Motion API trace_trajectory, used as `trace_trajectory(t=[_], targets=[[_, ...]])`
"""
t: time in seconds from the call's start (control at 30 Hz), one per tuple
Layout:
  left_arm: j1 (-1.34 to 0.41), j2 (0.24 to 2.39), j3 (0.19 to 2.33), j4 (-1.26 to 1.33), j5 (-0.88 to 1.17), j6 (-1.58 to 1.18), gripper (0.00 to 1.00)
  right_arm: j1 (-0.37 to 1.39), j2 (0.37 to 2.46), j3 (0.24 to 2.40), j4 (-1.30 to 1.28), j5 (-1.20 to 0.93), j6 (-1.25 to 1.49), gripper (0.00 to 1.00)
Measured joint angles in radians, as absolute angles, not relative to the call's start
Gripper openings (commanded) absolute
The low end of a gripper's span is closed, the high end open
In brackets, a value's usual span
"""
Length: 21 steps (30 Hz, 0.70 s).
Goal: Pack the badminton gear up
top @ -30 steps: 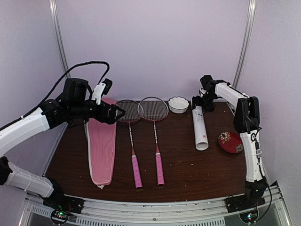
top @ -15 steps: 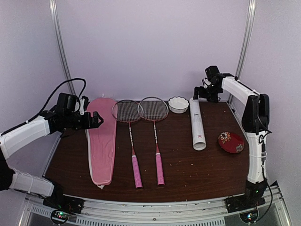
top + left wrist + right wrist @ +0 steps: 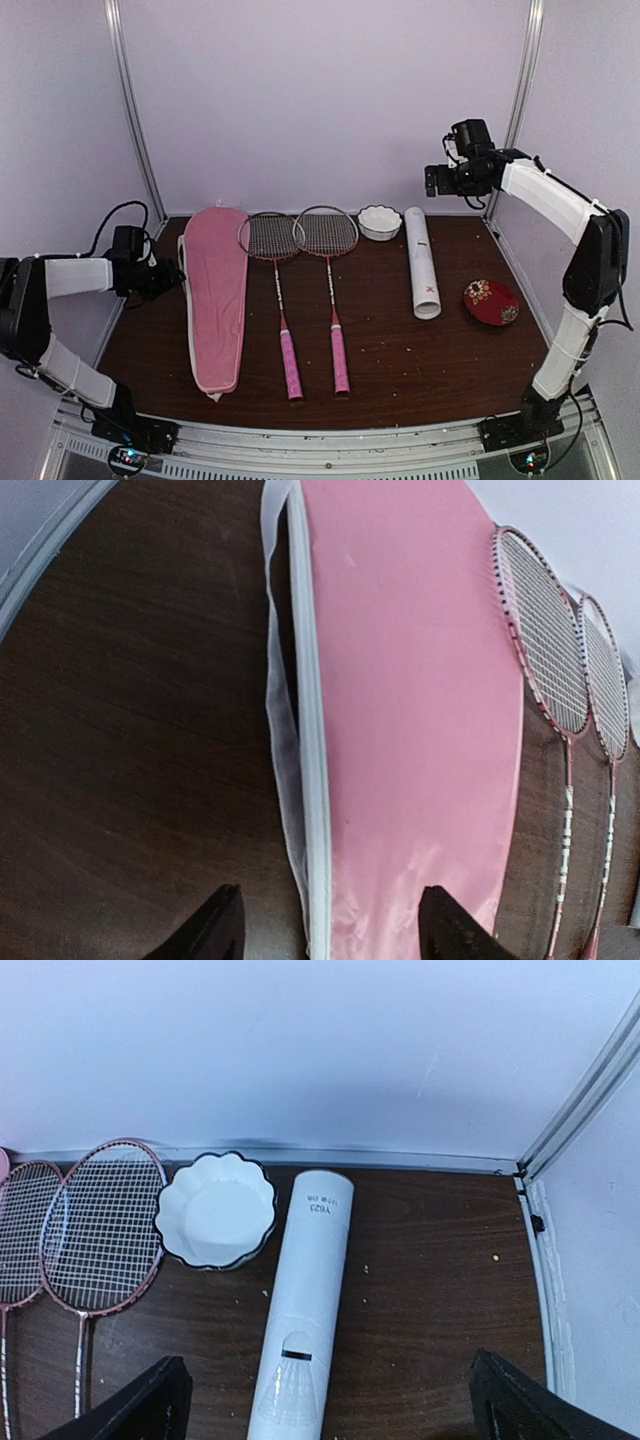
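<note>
The pink racket cover (image 3: 215, 300) lies flat at the table's left, with its white zip edge (image 3: 308, 780) running between my left gripper's fingers. My left gripper (image 3: 170, 281) (image 3: 330, 935) hovers low at the cover's left side, open and holding nothing. Two rackets with pink handles (image 3: 290, 365) (image 3: 340, 360) lie side by side to the right of the cover, heads to the back (image 3: 545, 640). The white tube (image 3: 422, 262) (image 3: 305, 1320) lies further right. My right gripper (image 3: 432, 180) (image 3: 330, 1405) is raised high above the tube's far end, open and empty.
A small white scalloped bowl (image 3: 379, 222) (image 3: 217, 1210) sits at the back between the rackets and the tube. A red patterned dish (image 3: 490, 302) is at the right, next to the tube's near end. Metal frame posts stand at both back corners.
My left arm has pulled back left and down from over the cover's head to the table's left edge, jaws somewhat narrower. My right arm has lifted up and away from the tube's far end.
</note>
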<state>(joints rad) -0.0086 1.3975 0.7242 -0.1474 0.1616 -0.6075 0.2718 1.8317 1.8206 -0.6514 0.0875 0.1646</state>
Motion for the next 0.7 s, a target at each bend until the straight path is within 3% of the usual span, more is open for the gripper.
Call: trace_trajectory(t=[0.17,0.43,0.7], targets=[[0.049,1.572,0.767,-0.068,0.216,-0.609,0.45,0.298,1.671,1.584,-0.527,0.185,0.161,1.00],[0.057,1.799,0.904,0.052,0.303,-0.612,0.33,0.257,1.590,1.449,-0.420,0.182,0.213,1.00],[0.058,1.868,0.975,0.069,0.324,-0.620,0.00,0.229,1.562,1.390,-0.400,0.127,0.247,1.00]])
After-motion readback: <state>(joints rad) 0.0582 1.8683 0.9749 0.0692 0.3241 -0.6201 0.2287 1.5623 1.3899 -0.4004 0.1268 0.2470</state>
